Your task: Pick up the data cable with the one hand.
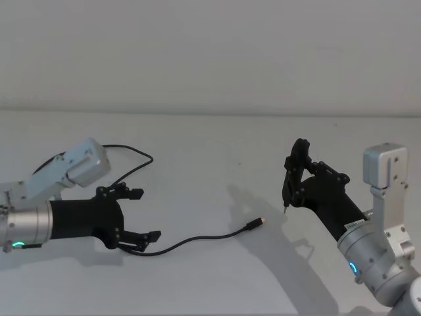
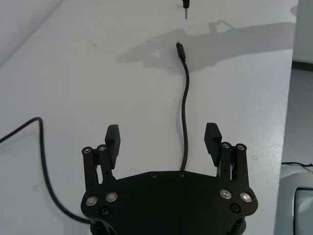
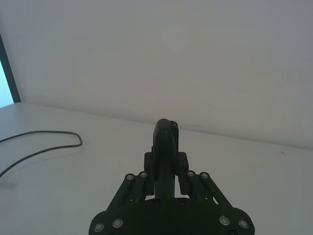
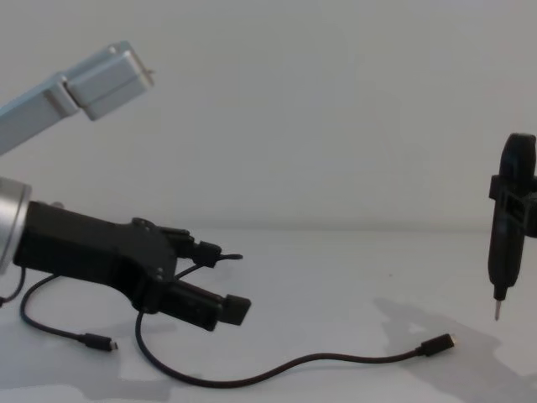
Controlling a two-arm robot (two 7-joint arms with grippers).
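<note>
The data cable (image 1: 197, 239) lies on the white table, a thin black cord with one plug (image 1: 255, 225) pointing toward the middle and a loop (image 1: 141, 155) farther back. My left gripper (image 1: 145, 214) hovers low over the cable with its fingers open. In the left wrist view the cord (image 2: 185, 117) runs between the two fingertips (image 2: 113, 133) and passes under the palm. The chest view shows the cable (image 4: 294, 366) flat on the table below the left gripper (image 4: 232, 284). My right gripper (image 1: 304, 189) is shut on a narrow upright black device (image 1: 293, 172) with a pin tip, held above the table.
A second plug (image 4: 101, 342) rests on the table under my left arm. The table's back edge meets a plain wall (image 1: 210, 52). The device's pin tip (image 2: 186, 11) hangs just beyond the cable's near plug (image 2: 180, 49).
</note>
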